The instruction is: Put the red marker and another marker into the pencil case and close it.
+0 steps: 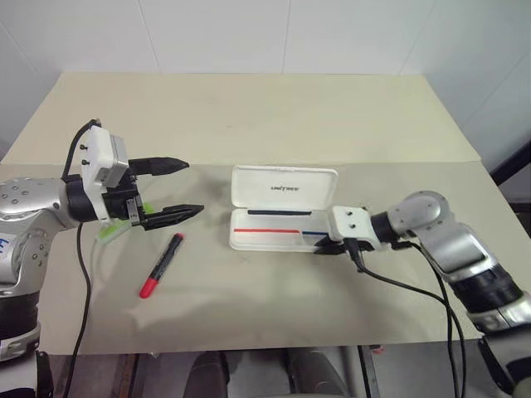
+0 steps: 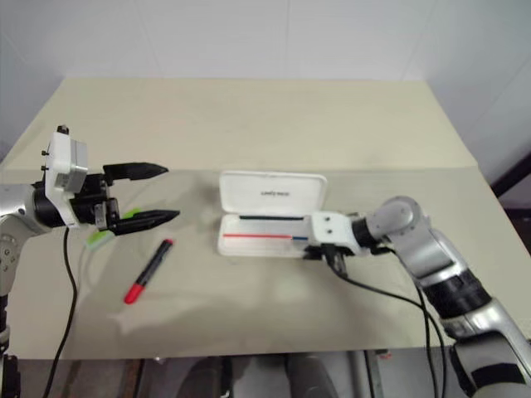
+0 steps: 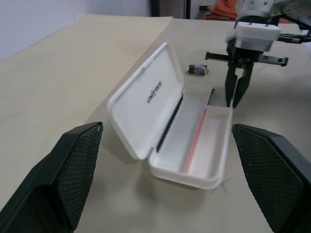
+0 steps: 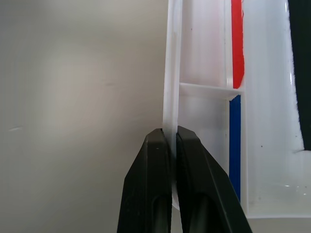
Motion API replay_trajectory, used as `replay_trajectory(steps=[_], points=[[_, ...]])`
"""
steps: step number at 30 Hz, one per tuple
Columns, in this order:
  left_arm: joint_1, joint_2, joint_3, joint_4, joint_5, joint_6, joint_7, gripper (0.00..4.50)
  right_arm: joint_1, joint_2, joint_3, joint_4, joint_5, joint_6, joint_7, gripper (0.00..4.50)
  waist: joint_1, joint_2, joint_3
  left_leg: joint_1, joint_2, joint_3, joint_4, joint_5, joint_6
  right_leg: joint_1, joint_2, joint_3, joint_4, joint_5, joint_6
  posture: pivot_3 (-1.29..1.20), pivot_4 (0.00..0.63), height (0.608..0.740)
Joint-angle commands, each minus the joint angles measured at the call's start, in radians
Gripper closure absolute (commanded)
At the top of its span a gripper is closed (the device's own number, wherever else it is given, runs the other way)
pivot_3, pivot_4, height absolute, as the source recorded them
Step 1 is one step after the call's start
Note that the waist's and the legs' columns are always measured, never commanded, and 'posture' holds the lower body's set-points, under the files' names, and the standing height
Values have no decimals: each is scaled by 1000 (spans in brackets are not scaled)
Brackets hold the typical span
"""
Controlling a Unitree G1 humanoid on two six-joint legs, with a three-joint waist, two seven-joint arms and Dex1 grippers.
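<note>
While the pencil case point(image 1: 282, 217) lies open mid-table, the right gripper point(image 4: 173, 145) pinches the near wall at its right end

At far left, the left gripper point(image 1: 178, 187) hangs with its fingers spread wide and empty, above the green marker point(image 1: 116, 225); just right and nearer lies the red marker point(image 1: 162, 265), flat on the table point(image 1: 249, 124), left of the case, whose lid stands raised on the far side
</note>
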Motion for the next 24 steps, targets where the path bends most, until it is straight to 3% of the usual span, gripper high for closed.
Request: replay_trajectory(steps=[1,11,22,24], points=[[-19,3,-3,1,4,-22,-11,0,54,-34,-29,-93,2,-18,-14,4483,-1,0,0,0,0,0,0,0,0,0,0,0,0,0,0,0,150,740],[-31,10,-21,7,-1,-15,-21,0,66,6,4,-56,-103,-24,-135,4483,-3,0,0,1,0,0,3,0,0,1,0,1,0,0,0,0,150,740],[-37,18,-18,2,-4,-1,-23,0,70,28,10,-94,-88,38,-119,4483,-5,-1,0,2,0,1,3,1,1,2,0,1,0,0,-2,0,150,740],[-36,17,-18,0,-5,0,-20,0,64,32,4,-96,-80,39,-120,3897,-4,-1,0,2,0,0,3,1,1,2,0,1,0,1,-2,0,150,740]])
